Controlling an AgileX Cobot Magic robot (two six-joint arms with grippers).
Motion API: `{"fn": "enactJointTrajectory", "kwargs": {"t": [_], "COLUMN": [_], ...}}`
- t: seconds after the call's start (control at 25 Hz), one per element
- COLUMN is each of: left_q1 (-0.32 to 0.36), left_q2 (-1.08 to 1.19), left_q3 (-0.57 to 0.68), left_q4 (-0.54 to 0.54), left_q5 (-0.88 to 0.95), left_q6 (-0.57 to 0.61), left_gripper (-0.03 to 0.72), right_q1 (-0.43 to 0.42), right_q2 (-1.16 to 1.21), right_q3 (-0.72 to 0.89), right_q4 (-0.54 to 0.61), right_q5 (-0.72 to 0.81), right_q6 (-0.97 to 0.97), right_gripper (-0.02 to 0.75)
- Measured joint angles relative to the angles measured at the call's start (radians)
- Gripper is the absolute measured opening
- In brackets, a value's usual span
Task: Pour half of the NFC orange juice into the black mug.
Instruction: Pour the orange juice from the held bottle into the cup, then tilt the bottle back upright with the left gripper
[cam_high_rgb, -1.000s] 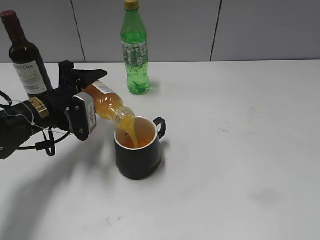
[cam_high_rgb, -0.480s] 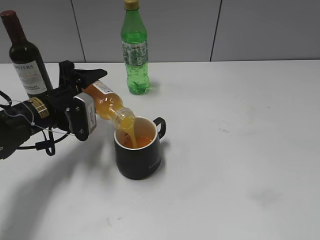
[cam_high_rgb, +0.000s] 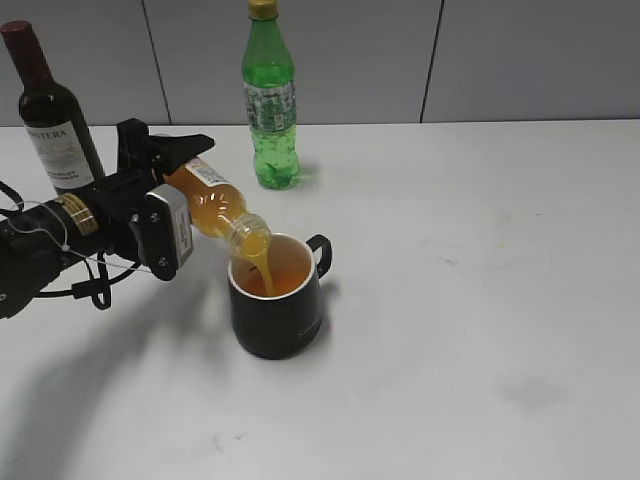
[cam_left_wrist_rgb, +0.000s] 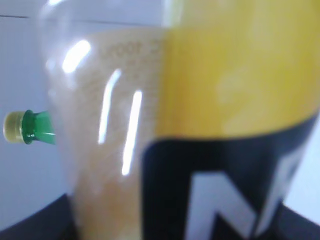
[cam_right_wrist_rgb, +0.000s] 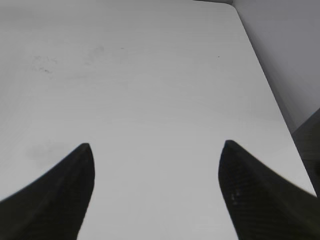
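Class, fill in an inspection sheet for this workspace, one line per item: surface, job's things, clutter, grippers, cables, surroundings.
Surface: white table, faint smudges, no spill seen.
Job's things: NFC orange juice tilted, mouth over the black mug, juice streaming in; mug upright, handle to the right.
Clutter: green bottle and wine bottle upright at the back, clear of the pour.
Grippers: left gripper shut on the juice bottle; right gripper open, empty, above bare table.
Cables: thin wires looped along the left arm.
Surroundings: grey panelled wall behind.
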Motion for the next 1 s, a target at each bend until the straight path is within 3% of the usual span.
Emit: {"fn": "enactJointTrajectory", "kwargs": {"t": [1.0], "left_q1": [0.0], "left_q2": [0.0], "left_q3": [-0.001], "left_q4": [0.0], "left_q5": [-0.012], "left_q6": [0.023], "left_gripper": [0.473], "right_q1": [0.0], "right_q2": [0.0], "right_q3": [0.0], "right_q4": [0.0], "right_q5": [0.0], "right_q6": [0.0], "right_gripper": [0.588]}}
